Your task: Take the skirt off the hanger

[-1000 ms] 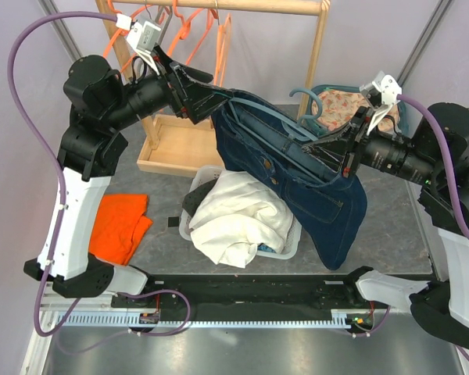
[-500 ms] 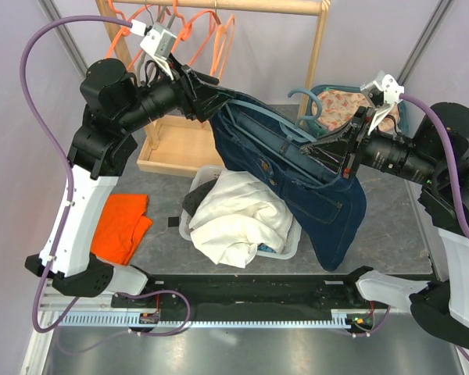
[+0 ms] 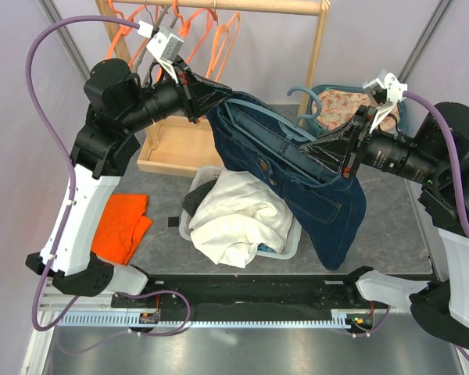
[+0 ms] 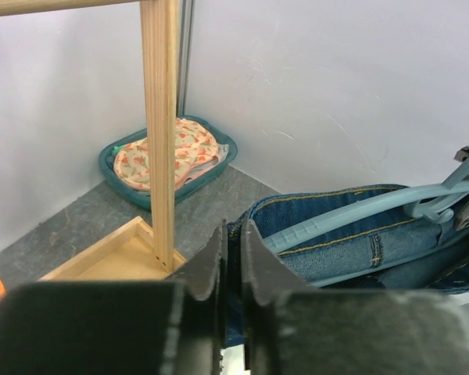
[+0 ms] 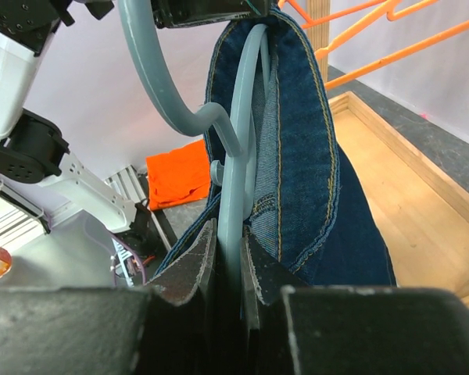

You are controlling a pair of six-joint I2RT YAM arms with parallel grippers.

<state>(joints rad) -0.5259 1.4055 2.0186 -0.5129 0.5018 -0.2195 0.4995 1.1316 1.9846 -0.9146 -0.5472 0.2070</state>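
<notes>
A dark denim skirt (image 3: 297, 187) hangs on a pale blue hanger (image 3: 273, 123), held in the air between both arms above the table's middle. My left gripper (image 3: 219, 98) is at the skirt's left end, shut on the waistband edge; in the left wrist view the denim (image 4: 352, 242) is pinched between the fingers of that gripper (image 4: 232, 230), with the hanger bar (image 4: 359, 211) just to the right. My right gripper (image 3: 328, 144) is shut on the hanger's right side; the right wrist view shows the hanger (image 5: 234, 172) running up from between the jaws of that gripper (image 5: 228, 230), the skirt (image 5: 305, 156) beside it.
Below the skirt a clear bin holds a white cloth (image 3: 238, 215). An orange garment (image 3: 121, 223) lies at the left. A wooden rack (image 3: 180, 152) with orange hangers (image 3: 211, 39) stands behind. A teal basket (image 3: 404, 119) with floral cloth sits at the back right.
My left gripper has closed from wide open onto the skirt's waistband, and the left arm has shifted slightly right. The right arm and hanger have not moved.
</notes>
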